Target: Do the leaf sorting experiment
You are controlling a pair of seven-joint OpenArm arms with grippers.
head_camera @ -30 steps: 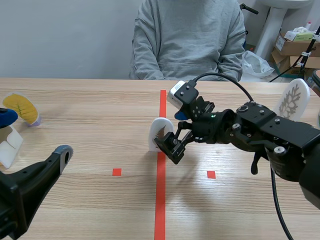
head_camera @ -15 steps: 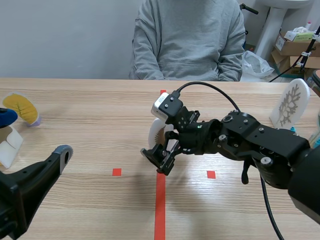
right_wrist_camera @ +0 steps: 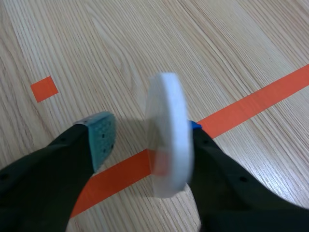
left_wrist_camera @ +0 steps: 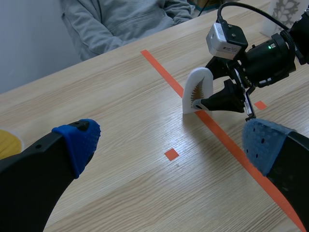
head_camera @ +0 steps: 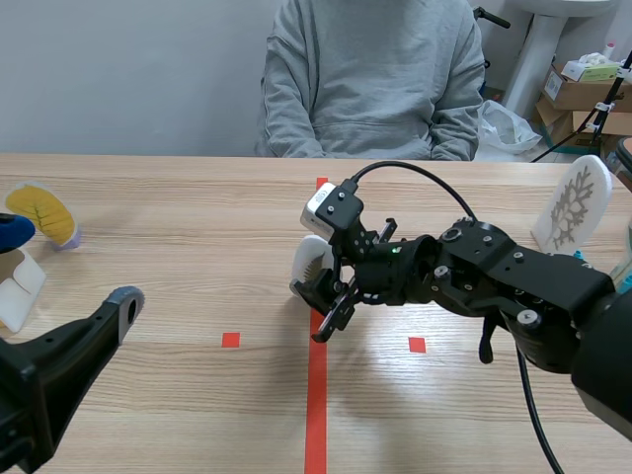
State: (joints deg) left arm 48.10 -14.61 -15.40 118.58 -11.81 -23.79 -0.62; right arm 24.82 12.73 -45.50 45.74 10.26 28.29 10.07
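Note:
A white half-round leaf plaque (head_camera: pixel 310 259) stands upright on the red tape line mid-table; the left wrist view shows a brown leaf pattern on its face (left_wrist_camera: pixel 198 90). My right gripper (head_camera: pixel 326 301) straddles it. In the right wrist view the plaque (right_wrist_camera: pixel 167 135) sits edge-on between the fingers: one pad (right_wrist_camera: pixel 194 126) touches it, and the other pad (right_wrist_camera: pixel 102 137) is a small gap away, so the gripper is still open. My left gripper (left_wrist_camera: pixel 171 145) hangs open over the near left of the table, well away from the plaque.
A yellow leaf plaque (head_camera: pixel 42 212) and a white piece (head_camera: pixel 20 285) sit at the far left. A white plaque with a branching leaf (head_camera: pixel 576 196) stands at the far right. A person in a grey sweater (head_camera: pixel 370 74) sits across the table.
My right gripper has moved left and down around the white plaque, and its fingers have narrowed toward it. The left arm has not moved.

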